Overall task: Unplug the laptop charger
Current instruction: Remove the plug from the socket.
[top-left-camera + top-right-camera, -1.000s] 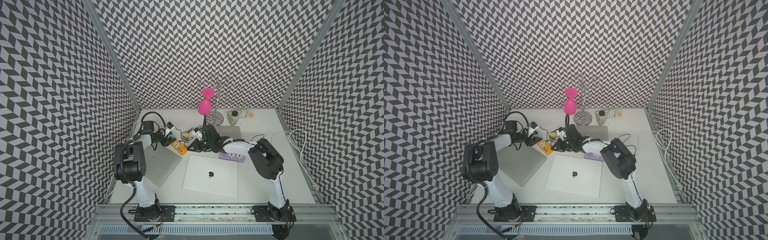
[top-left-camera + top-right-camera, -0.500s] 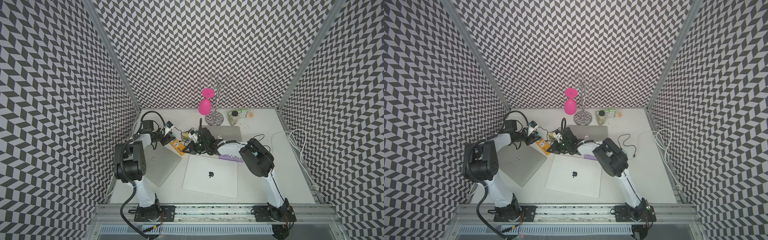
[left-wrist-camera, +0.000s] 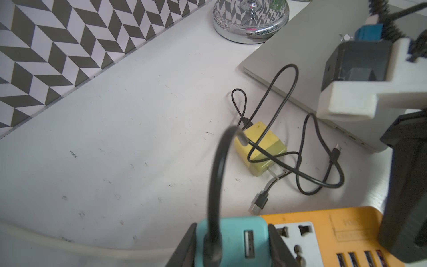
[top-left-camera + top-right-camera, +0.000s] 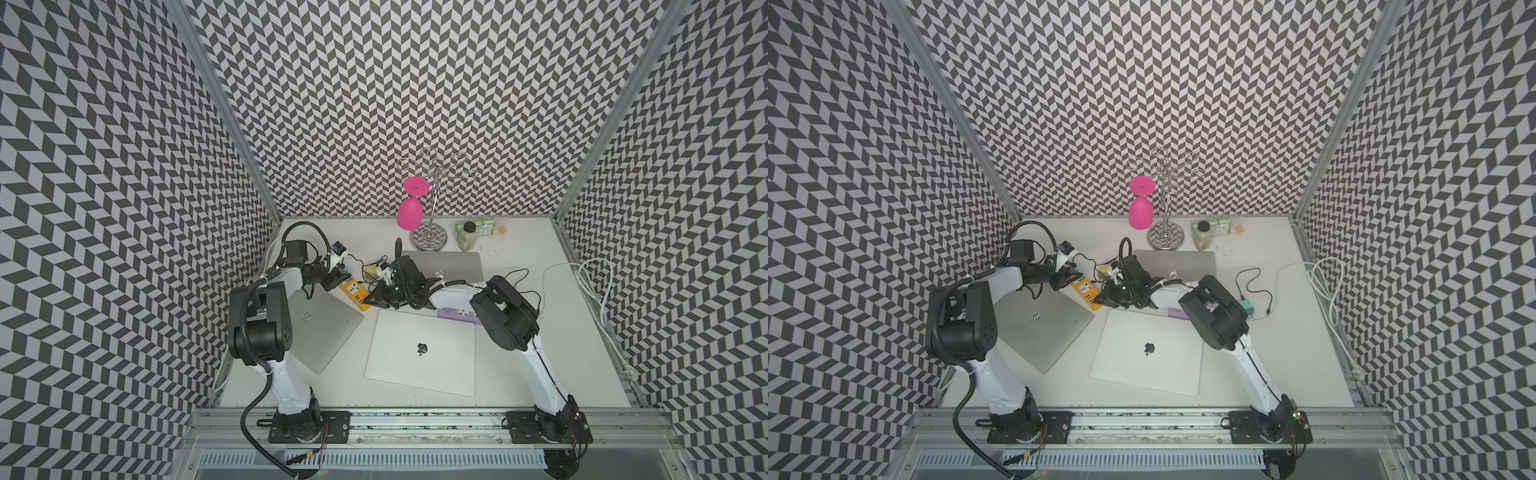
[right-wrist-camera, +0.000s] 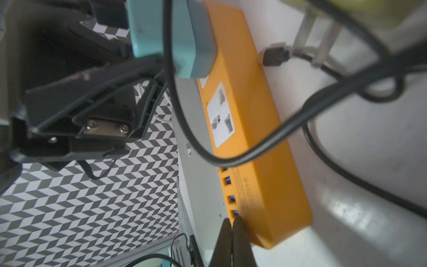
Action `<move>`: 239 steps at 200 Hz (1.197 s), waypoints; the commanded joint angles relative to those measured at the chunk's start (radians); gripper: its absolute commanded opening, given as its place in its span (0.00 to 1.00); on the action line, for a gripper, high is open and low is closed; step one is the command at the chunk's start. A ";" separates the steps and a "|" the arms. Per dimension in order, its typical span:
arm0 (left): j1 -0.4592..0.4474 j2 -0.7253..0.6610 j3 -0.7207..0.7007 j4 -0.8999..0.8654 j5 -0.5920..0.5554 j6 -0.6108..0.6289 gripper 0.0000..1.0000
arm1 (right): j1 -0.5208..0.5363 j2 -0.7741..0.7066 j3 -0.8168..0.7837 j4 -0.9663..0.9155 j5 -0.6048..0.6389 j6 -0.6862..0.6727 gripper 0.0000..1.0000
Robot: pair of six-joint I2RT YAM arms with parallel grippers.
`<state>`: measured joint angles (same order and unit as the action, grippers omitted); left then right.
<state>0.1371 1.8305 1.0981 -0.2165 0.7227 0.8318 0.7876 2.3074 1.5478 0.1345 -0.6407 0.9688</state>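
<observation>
The teal charger [image 3: 231, 227] sits plugged into the top face of the orange power strip [image 5: 258, 148], at the end of the strip nearest the bench's rear left corner. The left gripper [image 3: 231, 247] is clamped on it, one finger pressed to each side. The strip's long axis runs diagonally from that end toward the middle of the bench. The prongs go down into its top face, so the pull probably has to go straight up and away from that face, not along the strip.

The right gripper [image 5: 232, 235] has its fingers pressed together, with their tips against the opposite end of the strip beside the row of small ports. That looks like bracing, so the strip stays down when the charger lifts.

A thick black cable [image 3: 215, 185] arches out of the charger's face and loops back over the strip. It may drag or snag as the charger rises.

A loose yellow charger [image 3: 258, 145], wrapped in a thin black cord, lies just beyond the strip. Behind it is the edge of a grey laptop [image 3: 300, 57], and a chrome stand base [image 3: 249, 25] stands near the back edge. A white laptop [image 4: 422, 353] lies toward the front edge, clear of the pull.
</observation>
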 commanded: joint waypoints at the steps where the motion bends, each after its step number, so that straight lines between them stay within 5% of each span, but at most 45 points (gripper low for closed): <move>1: -0.008 -0.007 0.012 -0.014 -0.025 -0.020 0.25 | 0.006 0.027 0.020 -0.059 0.041 -0.019 0.00; 48: -0.013 -0.026 -0.006 0.008 -0.030 -0.055 0.22 | 0.007 0.035 0.016 -0.110 0.055 -0.021 0.00; 77: -0.001 0.003 0.039 -0.045 0.029 -0.074 0.11 | 0.006 0.040 0.011 -0.107 0.050 -0.021 0.00; 119: -0.026 -0.015 0.005 -0.011 -0.042 -0.066 0.01 | 0.007 0.044 0.014 -0.108 0.048 -0.021 0.00; 155: -0.012 -0.019 0.006 -0.005 0.015 -0.124 0.00 | 0.007 0.050 0.018 -0.119 0.051 -0.022 0.00; 201: -0.066 -0.048 -0.035 0.025 -0.150 -0.086 0.00 | 0.007 0.057 0.018 -0.116 0.048 -0.015 0.00; 239: -0.011 -0.028 0.009 0.011 -0.043 -0.218 0.00 | 0.007 0.068 0.020 -0.134 0.038 -0.027 0.00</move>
<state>0.0967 1.7950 1.0756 -0.1867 0.6144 0.7063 0.7891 2.3180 1.5803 0.0799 -0.6281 0.9508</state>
